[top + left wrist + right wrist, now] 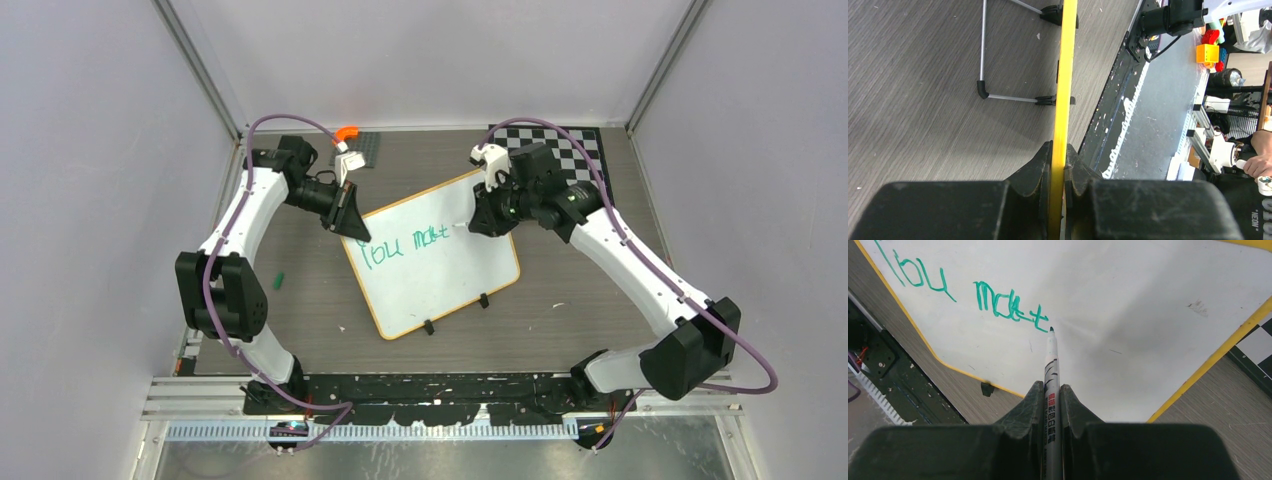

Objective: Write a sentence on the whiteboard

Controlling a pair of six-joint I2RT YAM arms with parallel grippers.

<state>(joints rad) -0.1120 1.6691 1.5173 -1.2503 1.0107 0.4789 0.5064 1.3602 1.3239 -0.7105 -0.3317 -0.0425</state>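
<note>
Right hand [1052, 390]: closed on green marker [1051, 360], tip just right of the last "t", mid-frame. Left hand [1058, 152]: clamped on the yellow rim of the whiteboard [1138, 300], centre of the surface [560, 330]. sentence [1010, 305]: "You matt", unfinished, upper left. Advised: light, even tip contact, letters level with the line

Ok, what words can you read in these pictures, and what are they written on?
"You matt": green handwriting on the whiteboard.
Print on the marker: too small to read.
"NEON", it seems: white letters on black clothing at the picture's edge.
</note>
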